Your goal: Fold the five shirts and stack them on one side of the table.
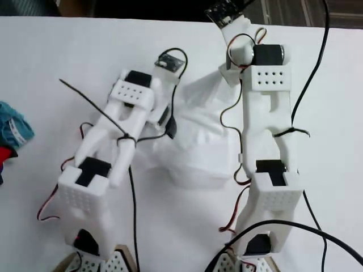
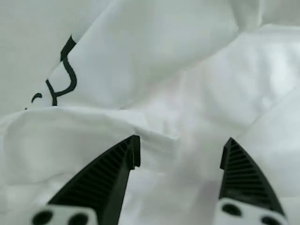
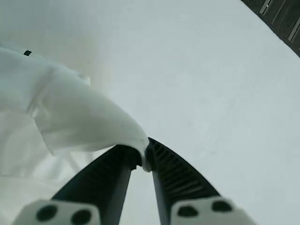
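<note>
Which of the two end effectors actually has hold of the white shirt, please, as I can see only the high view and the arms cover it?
Observer: The right end effector does. Its wrist view shows it shut on a folded edge of the white shirt.
Operator: Thank you. Is the left one gripping as well?
Observer: No, the left end effector is open. Its fingers are spread above the shirt and hold nothing.
Operator: Is there any mark on the shirt near it that could help me orient the garment?
Observer: Yes, black print shows on a fold of the shirt close to that end effector.
</note>
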